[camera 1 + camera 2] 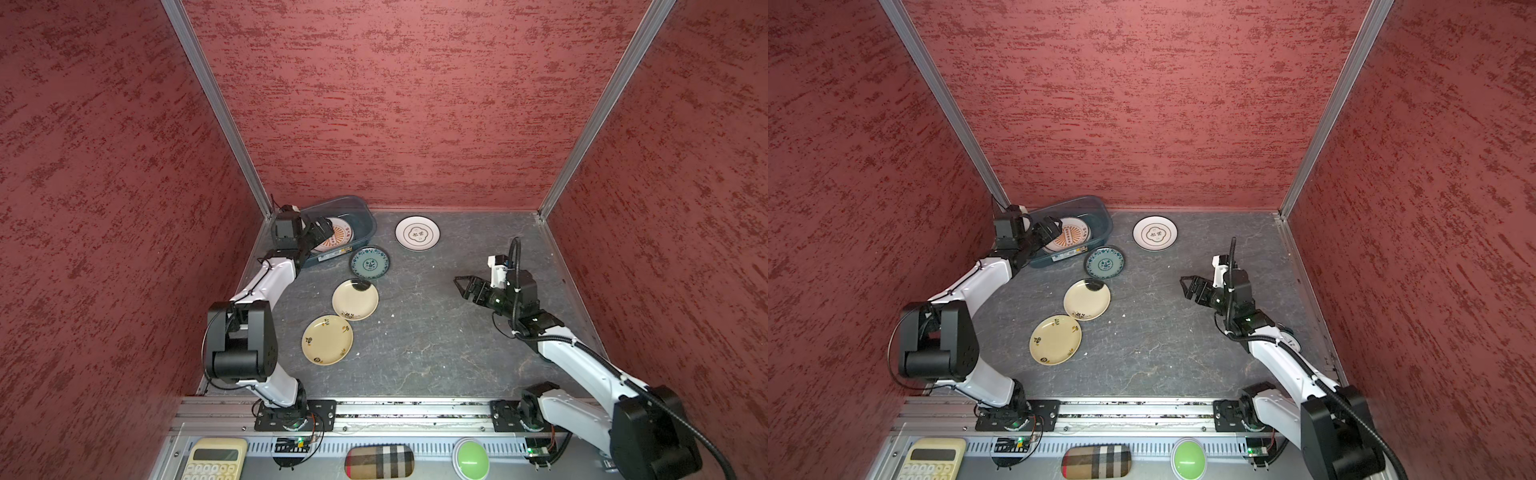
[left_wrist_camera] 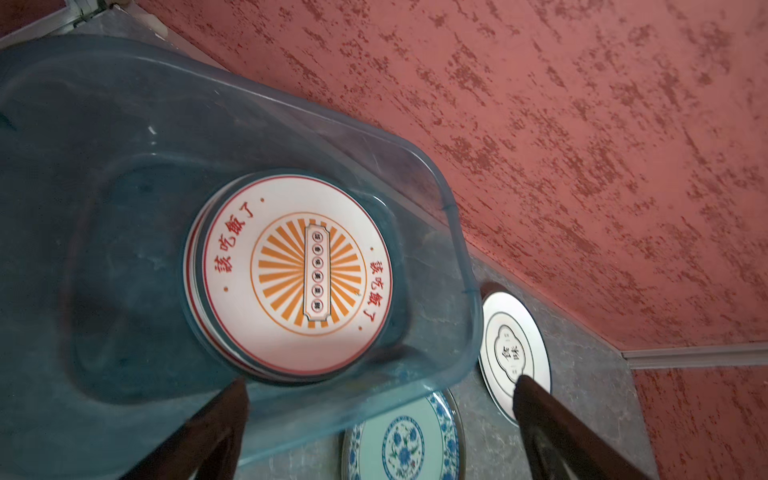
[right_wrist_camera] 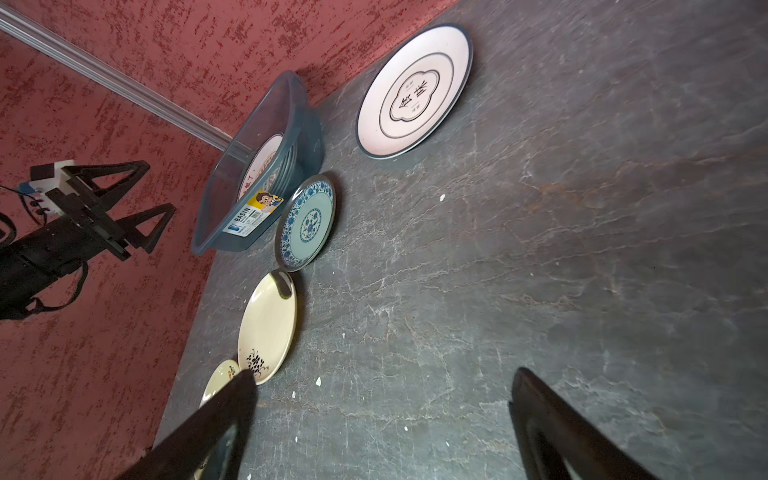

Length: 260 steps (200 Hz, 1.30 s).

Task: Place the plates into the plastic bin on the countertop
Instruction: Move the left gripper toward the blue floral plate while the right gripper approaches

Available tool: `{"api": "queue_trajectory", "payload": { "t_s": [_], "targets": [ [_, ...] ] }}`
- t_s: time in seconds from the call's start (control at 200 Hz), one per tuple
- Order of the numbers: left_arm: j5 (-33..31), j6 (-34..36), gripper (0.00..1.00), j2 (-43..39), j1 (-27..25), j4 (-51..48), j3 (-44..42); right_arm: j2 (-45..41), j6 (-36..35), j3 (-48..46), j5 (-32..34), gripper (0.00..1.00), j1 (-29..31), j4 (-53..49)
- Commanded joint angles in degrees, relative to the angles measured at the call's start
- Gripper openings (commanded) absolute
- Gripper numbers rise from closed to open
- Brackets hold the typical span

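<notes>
Plastic bin [image 1: 368, 224] sits in the far-left corner of the desk [image 1: 436, 332], close to the back wall [image 1: 395, 104]. I see a stack of plates lying flat inside it, sunburst plate [image 2: 297, 272] on top. I can't count the ones underneath. Four more plates are out on the desk. The teal-patterned plate [image 1: 369, 262] is just beside the bin's labelled side, and I can't tell if they touch. The cream plate [image 1: 355, 299] is next toward the arm bases, and the second cream plate [image 1: 327, 340] is nearer again. Those three make a rough line, close together. The white plate [image 1: 417, 233] with a dark rim lies alone near the back wall, right of the bin. Left claw [image 1: 322, 229] hangs over the bin's left end, jaws wide, nothing in them, and its wrist view looks down on the stack. Right claw [image 1: 460, 287] is over the right half of the desk, off the surface, jaws wide and empty. It points left toward the plate line and is well apart from every plate.
</notes>
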Motion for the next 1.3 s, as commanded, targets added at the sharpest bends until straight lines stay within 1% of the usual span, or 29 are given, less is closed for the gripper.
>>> {"api": "queue_trajectory", "payload": {
  "t_s": [0.0,0.085,0.15,0.225,0.336,0.391,0.511,0.636,0.751,0.847,1.032,1.162,1.298],
  "targets": [
    [-3.3,-0.6,0.99,-4.7,-1.9,4.0,-5.0,5.0,0.0,1.0,-2.8,0.96,0.0,6.4],
    [-3.5,-1.4,1.00,-8.7,-4.2,4.7,-8.7,10.7,-0.3,3.6,-2.5,0.96,0.0,8.1],
    [-3.5,-1.7,0.99,-11.7,-6.3,5.9,-11.5,15.6,-0.1,5.0,-2.8,0.96,0.0,11.4],
    [-1.5,-1.5,1.00,-14.6,-8.2,8.2,-14.4,21.5,0.9,7.2,-2.8,0.96,0.0,15.3],
    [0.2,-2.2,0.99,-17.8,-10.6,7.9,-17.1,28.8,1.9,11.0,-3.2,0.96,0.0,19.9],
    [1.5,-2.5,1.00,-18.8,-11.4,8.2,-18.4,32.5,2.2,13.4,-2.8,0.95,0.0,21.1],
    [5.2,-3.2,1.00,-19.4,-12.1,9.7,-20.9,41.2,2.0,20.9,-3.1,0.94,-0.1,20.1],
    [9.7,-4.0,1.00,-18.5,-12.2,13.1,-23.7,49.1,4.4,27.3,-4.4,0.91,-0.1,20.2],
    [11.2,-5.8,1.00,-18.6,-12.6,15.8,-26.3,53.3,6.6,30.8,-4.1,0.88,0.0,21.7],
    [11.0,-5.8,1.00,-18.7,-12.8,16.2,-27.4,56.3,7.3,34.5,-2.5,0.85,-0.1,20.0],
    [10.8,-3.5,1.00,-21.1,-11.2,11.6,-26.7,61.6,10.0,41.6,-1.8,0.79,-0.2,17.5],
    [10.5,-3.1,1.00,-24.5,-10.4,10.6,-27.8,64.8,12.0,46.3,-1.5,0.69,-0.5,14.7],
    [10.8,-3.7,0.99,-26.9,-9.8,10.4,-29.3,66.2,13.5,48.8,-1.0,0.61,-0.8,13.8]
  ]
}}
